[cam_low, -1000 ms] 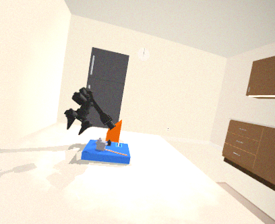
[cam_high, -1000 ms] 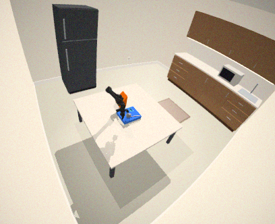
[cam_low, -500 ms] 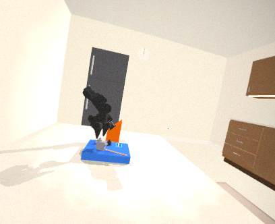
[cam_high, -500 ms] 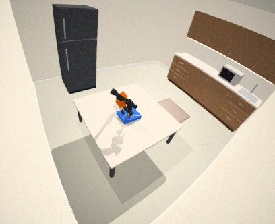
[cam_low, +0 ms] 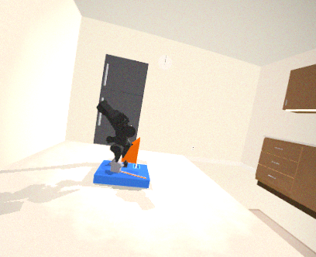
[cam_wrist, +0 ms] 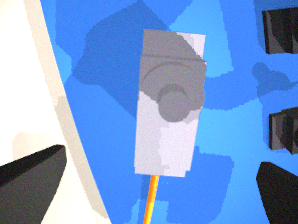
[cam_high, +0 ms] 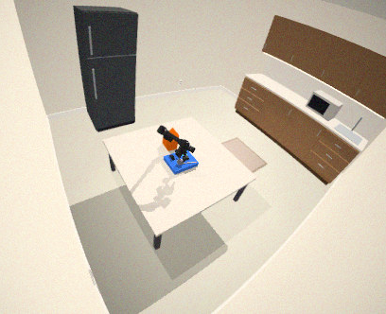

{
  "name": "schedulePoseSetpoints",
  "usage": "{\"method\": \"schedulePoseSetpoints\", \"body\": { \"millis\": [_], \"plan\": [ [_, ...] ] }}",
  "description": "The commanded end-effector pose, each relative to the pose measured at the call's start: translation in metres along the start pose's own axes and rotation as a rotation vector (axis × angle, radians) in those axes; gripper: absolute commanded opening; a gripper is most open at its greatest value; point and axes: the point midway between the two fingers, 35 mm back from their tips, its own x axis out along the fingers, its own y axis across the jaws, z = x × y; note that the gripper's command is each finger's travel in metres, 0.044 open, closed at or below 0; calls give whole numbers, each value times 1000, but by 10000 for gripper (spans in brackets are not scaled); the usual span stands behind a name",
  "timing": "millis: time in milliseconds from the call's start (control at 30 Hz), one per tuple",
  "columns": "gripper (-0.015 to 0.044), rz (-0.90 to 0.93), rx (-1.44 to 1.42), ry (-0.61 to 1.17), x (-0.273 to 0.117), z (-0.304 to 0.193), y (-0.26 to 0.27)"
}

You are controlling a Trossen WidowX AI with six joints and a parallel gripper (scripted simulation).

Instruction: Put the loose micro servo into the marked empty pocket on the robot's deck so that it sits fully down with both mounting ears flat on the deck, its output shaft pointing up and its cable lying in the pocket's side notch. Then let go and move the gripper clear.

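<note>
In the wrist view, one dark finger (cam_wrist: pixel 29 196) sits at the lower left and the other at the lower right: the gripper (cam_wrist: pixel 153 212) is spread wide, holding nothing. Between them, the grey micro servo (cam_wrist: pixel 169 112) stands on the blue deck (cam_wrist: pixel 87 16), shaft up, its orange cable (cam_wrist: pixel 148 219) trailing back. It looks small, light, rigid and smooth-sided; grasping the flat long sides of its body seems safest. Dark raised blocks lie rightward.

Count: 1 grey box-shaped micro servo (cam_wrist: pixel 169 106) with 1 thin orange cable (cam_wrist: pixel 148 217), 1 flat blue deck (cam_wrist: pixel 87 36), 1 orange wedge-shaped block (cam_low: pixel 133 151), 1 white square table (cam_high: pixel 140 184), 1 black fridge (cam_high: pixel 107 66), 1 white microwave (cam_high: pixel 324 104).
</note>
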Motion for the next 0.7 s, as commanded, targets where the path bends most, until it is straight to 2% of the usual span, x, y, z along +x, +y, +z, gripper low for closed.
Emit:
{"method": "schedulePoseSetpoints", "body": {
  "millis": [0, 533, 667],
  "plan": [
    [440, 1, -6, -5, 5, 0, -1],
    [440, 2, -6, -6, 25, 1, -1],
    [335, 2, -6, -6, 25, 1, -1]
  ]
}}
